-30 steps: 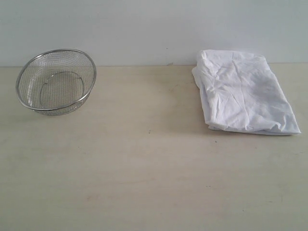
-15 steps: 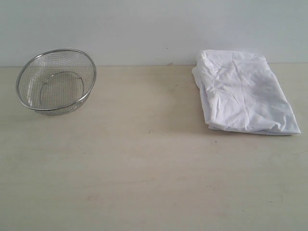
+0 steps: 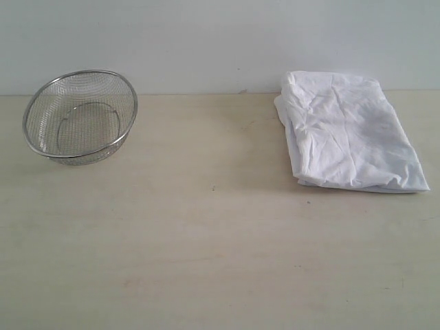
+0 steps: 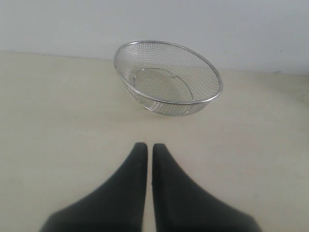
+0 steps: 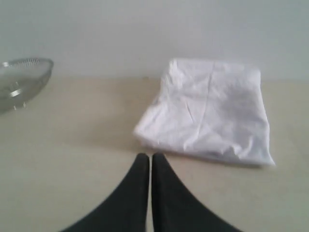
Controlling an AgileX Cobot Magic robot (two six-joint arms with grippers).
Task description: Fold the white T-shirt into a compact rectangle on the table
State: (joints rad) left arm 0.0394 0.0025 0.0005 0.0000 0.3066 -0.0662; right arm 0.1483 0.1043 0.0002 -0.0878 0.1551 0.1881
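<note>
Though wrinkled — white T-shirt (image 3: 350, 134), rough rectangle

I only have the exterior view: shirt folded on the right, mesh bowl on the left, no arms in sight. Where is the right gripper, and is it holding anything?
Observer: The right gripper is shut with no cloth in it. It points at the near edge of the white T-shirt.
Operator: And the left one?
Observer: The left gripper is shut too and holds nothing. It faces the steel mesh bowl, with bare table between them.
</note>
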